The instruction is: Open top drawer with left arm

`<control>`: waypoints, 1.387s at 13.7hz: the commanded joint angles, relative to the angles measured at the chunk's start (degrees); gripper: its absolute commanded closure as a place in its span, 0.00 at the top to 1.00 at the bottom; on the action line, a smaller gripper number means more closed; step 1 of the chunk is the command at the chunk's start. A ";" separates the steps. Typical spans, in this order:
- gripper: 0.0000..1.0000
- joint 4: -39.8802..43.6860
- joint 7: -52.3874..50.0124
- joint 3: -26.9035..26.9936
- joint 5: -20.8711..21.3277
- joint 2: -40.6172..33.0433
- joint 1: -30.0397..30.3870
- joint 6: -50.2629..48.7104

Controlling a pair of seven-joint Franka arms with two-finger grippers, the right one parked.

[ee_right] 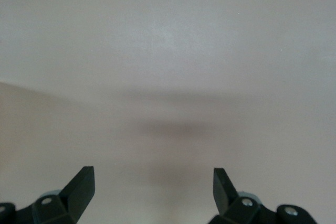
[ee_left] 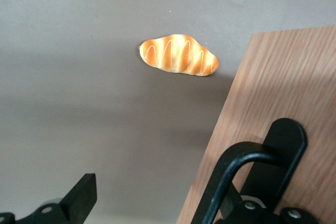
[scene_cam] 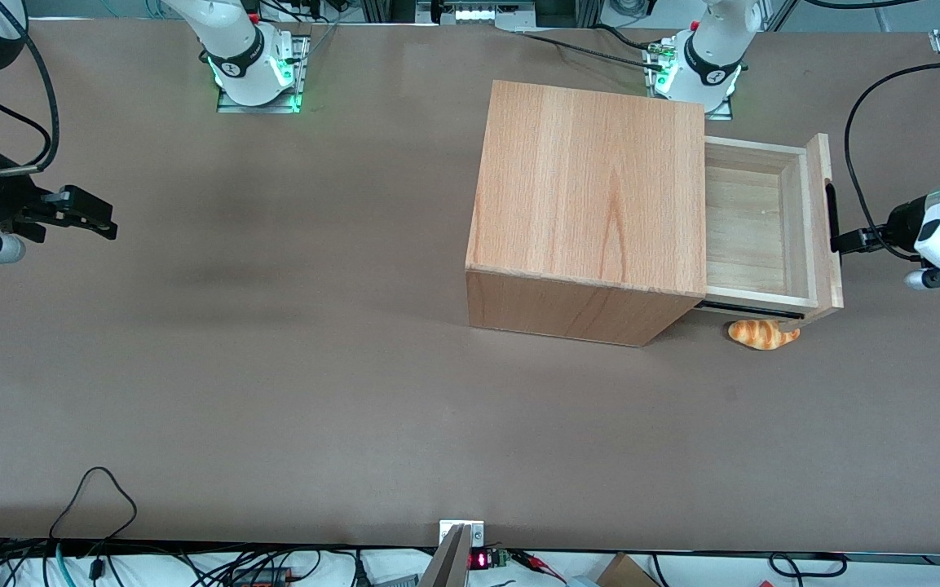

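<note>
Your gripper (scene_cam: 845,241) is sitting at the black bar handle (scene_cam: 831,217), fingers spread, at the front view's right edge.
The top drawer (scene_cam: 755,227) is standing well out of the beech cabinet (scene_cam: 588,191). Keep pulling and one finger could be snagging the handle, dragging the cabinet; the toy croissant (ee_left: 178,55) is lying under the drawer front.

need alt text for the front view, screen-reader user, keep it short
The top drawer stands pulled well out of the beech cabinet, its pale inside empty, with the left arm's gripper at the black bar handle on its front panel. A bread-shaped toy lies on the brown table under the drawer's front corner, nearer the camera.
</note>
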 commanded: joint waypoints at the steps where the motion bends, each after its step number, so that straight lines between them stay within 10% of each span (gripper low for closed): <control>1: 1.00 3.78 1.05 -0.21 -1.00 1.07 1.84 -2.38; 11: 1.00 14.57 3.08 -0.65 -7.08 1.77 4.22 -13.53; 19: 1.00 25.14 1.06 -6.27 4.26 0.64 2.90 -20.66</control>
